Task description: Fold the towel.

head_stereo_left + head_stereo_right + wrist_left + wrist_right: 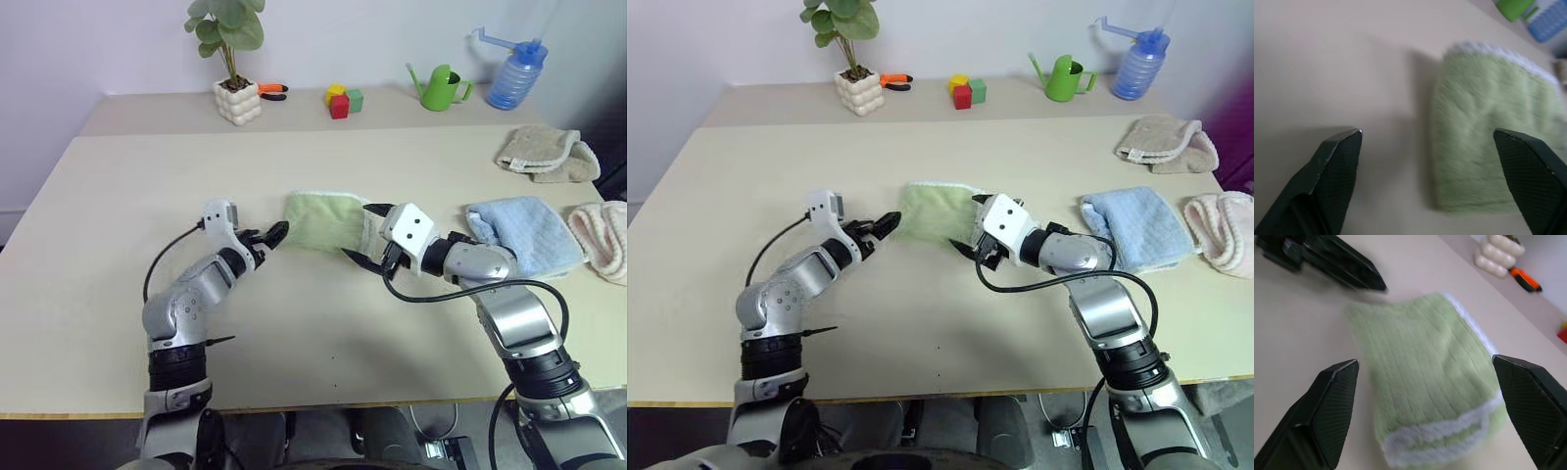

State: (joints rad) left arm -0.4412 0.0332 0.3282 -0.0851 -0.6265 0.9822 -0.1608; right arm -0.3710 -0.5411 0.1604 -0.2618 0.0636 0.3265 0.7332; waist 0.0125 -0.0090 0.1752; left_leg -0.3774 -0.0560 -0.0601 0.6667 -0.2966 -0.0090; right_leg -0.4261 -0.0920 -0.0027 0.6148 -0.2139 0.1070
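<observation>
The towel (325, 223), a small light-green terry cloth with whitish edging, lies folded flat in the middle of the table (294, 323). My left gripper (273, 235) is just off its left edge, low over the table and open, with nothing between its fingers (1337, 166). At the towel's right edge my right gripper (363, 235) is open and empty as well. In the right wrist view the towel (1425, 382) lies ahead between the spread fingers (1327, 406), and the left gripper (1337, 262) is beyond it.
A light-blue towel (519, 233) lies just right of my right arm, with a pinkish one (602, 240) and a beige one (544, 154) further right. Along the back stand a potted plant (235, 93), orange pliers (272, 91), coloured blocks (343, 100), a green watering can (443, 88) and a blue spray bottle (517, 73).
</observation>
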